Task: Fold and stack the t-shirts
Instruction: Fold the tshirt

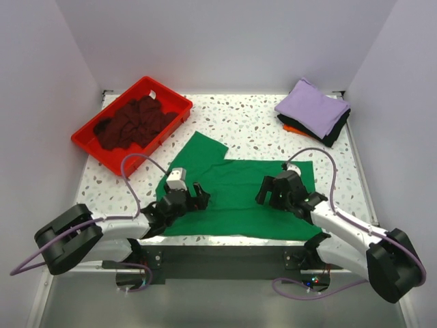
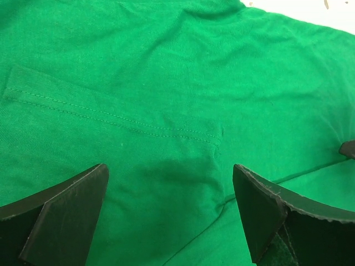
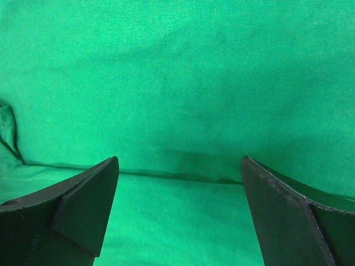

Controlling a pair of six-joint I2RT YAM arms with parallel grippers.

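Green t-shirt [image 1: 235, 205] lies spread on the worktop [image 1: 252, 126], directly under both hands. The left hand [image 1: 200, 196] and right hand [image 1: 268, 194] face each other, both released with fingers wide, grasping nothing, and cloth fills each gap.

No words, numbers or signs can be read on the green t-shirt [image 1: 239, 197], the red tray [image 1: 173, 95] or anything else.

The green t-shirt [image 1: 235, 198] lies spread on the table [image 1: 246, 123]; left gripper [image 1: 200, 194] and right gripper [image 1: 270, 197] over it, jaws apart.
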